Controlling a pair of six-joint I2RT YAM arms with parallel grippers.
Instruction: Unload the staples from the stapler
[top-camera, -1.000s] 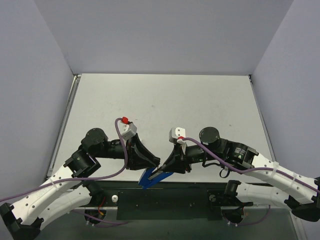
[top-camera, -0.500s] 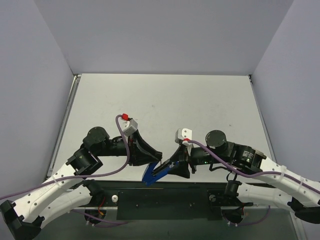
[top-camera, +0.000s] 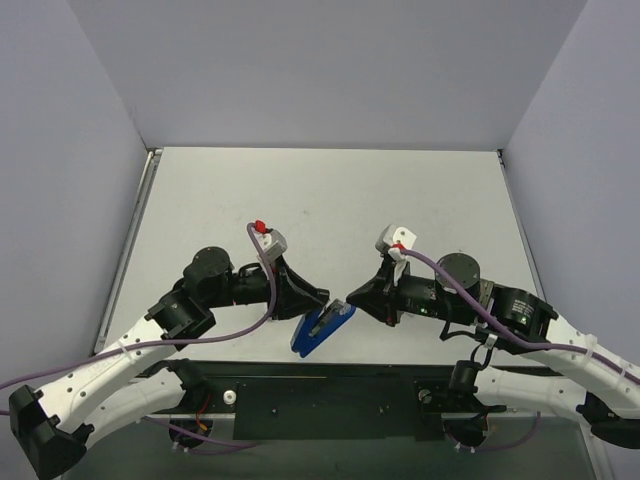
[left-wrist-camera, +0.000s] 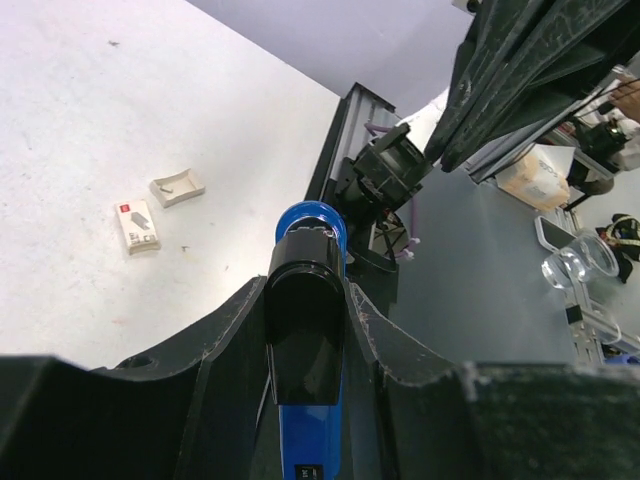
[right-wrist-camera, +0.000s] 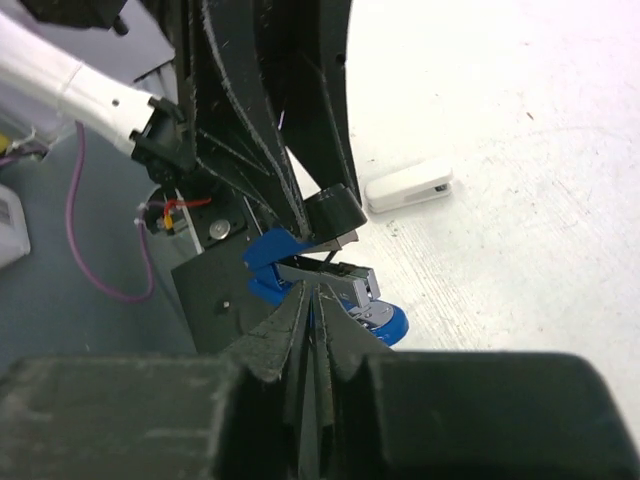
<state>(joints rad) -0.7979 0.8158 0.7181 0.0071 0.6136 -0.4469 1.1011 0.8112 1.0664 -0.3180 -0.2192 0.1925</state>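
Stapler (top-camera: 320, 332), small and blue with a black end, hangs at the 6 o'clock edge of the white desk (top-camera: 330, 200). Seen from overhead, it slants from 7 o'clock up toward 1 o'clock between two robot arms. Whether it touches the desk cannot be told.

The left arm (top-camera: 130, 345) reaches in from 8 o'clock. The left claw (top-camera: 312, 303) is closed partway around the stapler's upper end. In the left wrist view its two black fingers (left-wrist-camera: 225, 340) press the sides of the stapler, with the black end cap (left-wrist-camera: 305, 330) gripped between them and the blue body running back toward the camera. On the desk at 10 o'clock from the stapler in that view lie a small white box with a red mark (left-wrist-camera: 138, 225) and a shallow white tray piece (left-wrist-camera: 177, 188). The two are just beside each other but apart.

The right claw (top-camera: 350, 300) is near the stapler at 3 o'clock, not touching it, at the end of the right arm (top-camera: 520, 315). In the right wrist view its fingers (right-wrist-camera: 290, 335) are pressed together with no gap showing. Their tips are in front of the grey metal channel (right-wrist-camera: 335, 275) of the stapler, which is hinged open: one blue part is raised at 10 o'clock and the rounded blue base lies at 4 o'clock. Whether anything thin is nipped between those tips cannot be made out. A white oblong piece (right-wrist-camera: 410, 188) lies flat on the desk at 1 o'clock from the stapler in that view, clear of both claws.
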